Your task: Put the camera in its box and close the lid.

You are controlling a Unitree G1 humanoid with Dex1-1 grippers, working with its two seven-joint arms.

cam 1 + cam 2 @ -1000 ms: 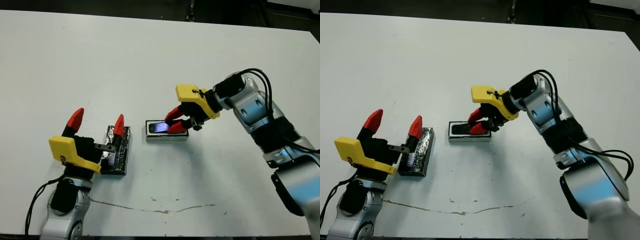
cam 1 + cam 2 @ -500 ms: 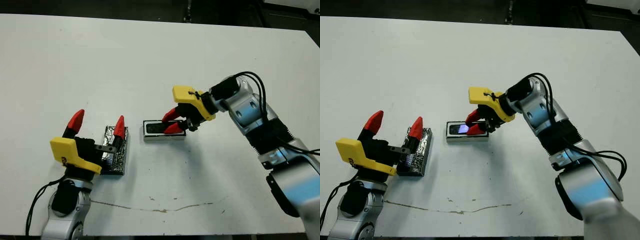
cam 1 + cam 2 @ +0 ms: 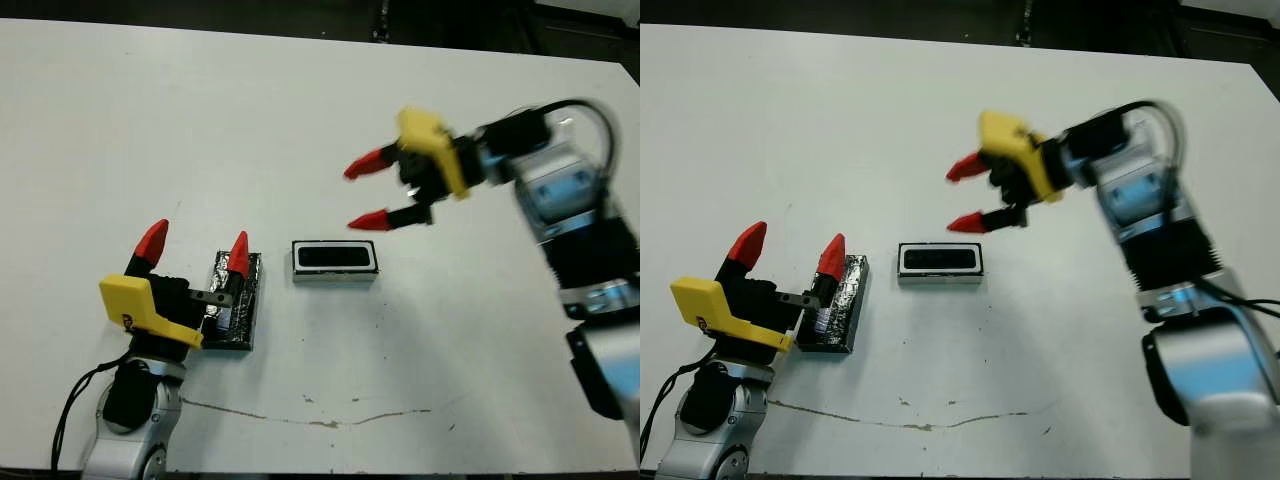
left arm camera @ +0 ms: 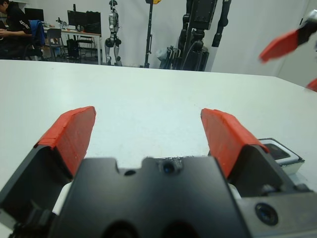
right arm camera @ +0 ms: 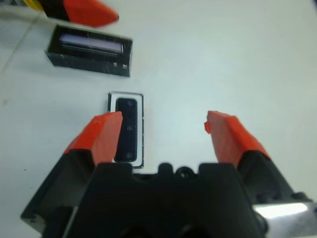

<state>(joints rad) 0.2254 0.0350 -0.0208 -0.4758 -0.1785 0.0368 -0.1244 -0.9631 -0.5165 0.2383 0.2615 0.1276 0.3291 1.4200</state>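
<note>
The box [image 3: 335, 261] has the small, flat black camera [image 3: 335, 258] lying inside it; the right gripper [image 3: 370, 191] is wide open above, holding nothing

Glossy black camera [image 5: 128, 130], white-lined box [image 3: 336, 276], shiny crinkled lid [image 3: 238, 312], matt white table [image 3: 300, 120]

The small flat black camera [image 3: 335, 257] lies inside the shallow pale-rimmed box [image 3: 335, 274] near the middle of the white table [image 3: 200, 120]. The right gripper [image 3: 369, 192], blurred, hangs above and apart from it, red fingers apparently spread. The left gripper [image 3: 196, 246] stands wide over the glossy, wrinkly black lid [image 3: 234, 312].
</note>
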